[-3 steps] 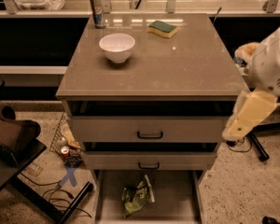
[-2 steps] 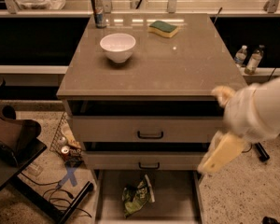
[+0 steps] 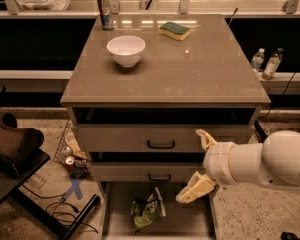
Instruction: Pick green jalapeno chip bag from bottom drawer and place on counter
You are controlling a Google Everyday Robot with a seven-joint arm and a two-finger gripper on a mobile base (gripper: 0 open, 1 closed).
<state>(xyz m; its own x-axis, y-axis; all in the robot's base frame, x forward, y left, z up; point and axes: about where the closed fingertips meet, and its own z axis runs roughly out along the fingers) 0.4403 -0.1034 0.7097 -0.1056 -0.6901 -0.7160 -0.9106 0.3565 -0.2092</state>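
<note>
Right now I see the gripper (image 3: 200, 164) hovering before the drawer fronts on the right, jaws spread wide and holding nothing. The green jalapeno chip bag (image 3: 146, 215) lies crumpled in the bottom drawer (image 3: 185, 221), lower left of the gripper.
</note>
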